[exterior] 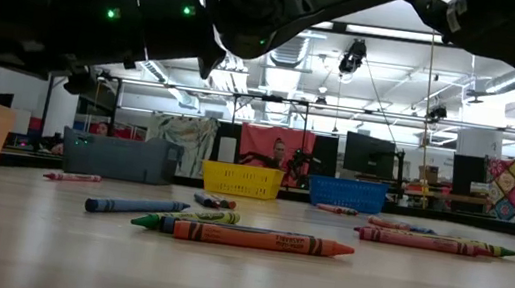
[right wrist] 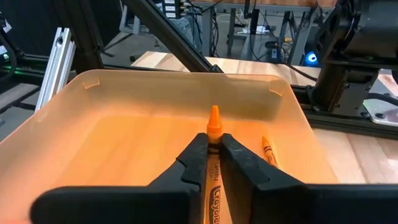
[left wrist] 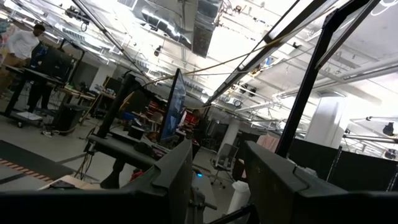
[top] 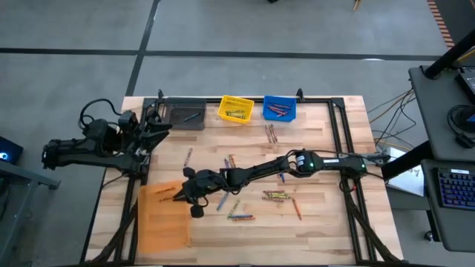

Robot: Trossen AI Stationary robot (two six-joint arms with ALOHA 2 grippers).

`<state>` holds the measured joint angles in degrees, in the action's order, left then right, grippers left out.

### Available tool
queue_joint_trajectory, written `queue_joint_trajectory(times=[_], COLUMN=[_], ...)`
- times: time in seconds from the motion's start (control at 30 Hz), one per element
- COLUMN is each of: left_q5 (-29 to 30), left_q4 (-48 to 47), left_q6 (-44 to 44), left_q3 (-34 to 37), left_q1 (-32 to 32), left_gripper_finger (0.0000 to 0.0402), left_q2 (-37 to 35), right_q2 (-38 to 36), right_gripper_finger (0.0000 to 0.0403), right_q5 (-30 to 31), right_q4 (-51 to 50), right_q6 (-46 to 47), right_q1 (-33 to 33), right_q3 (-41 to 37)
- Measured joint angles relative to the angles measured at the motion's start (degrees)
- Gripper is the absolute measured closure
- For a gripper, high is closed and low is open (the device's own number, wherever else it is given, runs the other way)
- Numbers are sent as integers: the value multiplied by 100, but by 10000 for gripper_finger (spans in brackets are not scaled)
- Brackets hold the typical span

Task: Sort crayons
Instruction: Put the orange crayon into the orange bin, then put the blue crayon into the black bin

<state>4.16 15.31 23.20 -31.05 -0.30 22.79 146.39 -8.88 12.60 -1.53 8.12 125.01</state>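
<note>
Orange crayon (right wrist: 213, 163) sits pinched between the right gripper (right wrist: 213, 144) fingers, poised over the orange bin (right wrist: 87, 112) at the high view's lower left, apparently for colour-matched dropping. Left gripper (left wrist: 217, 180) waits open at left.

probably robotics lab: monitors (exterior: 368, 155), exposed ceiling trusses (left wrist: 249, 56).
</note>
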Motion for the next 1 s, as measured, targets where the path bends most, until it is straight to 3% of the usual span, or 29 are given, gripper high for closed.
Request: queue_joint_trajectory(times=[0.3,0.6,1.0], left_q5=[0,0,297], left_q4=[1,-34,-551], left_q6=[0,0,2], left_q3=[0,0,0], left_q1=[0,2,2], left_gripper_finger=[274,274,274], left_q2=[0,0,191], right_q2=[0,-228,-1596], right_gripper_finger=[314,305,332], right_q5=[8,-3,54], right_q4=[4,-334,-4122], right_q6=[76,-164,-889], right_q1=[-2,-1,-2], right_q3=[0,17,28])
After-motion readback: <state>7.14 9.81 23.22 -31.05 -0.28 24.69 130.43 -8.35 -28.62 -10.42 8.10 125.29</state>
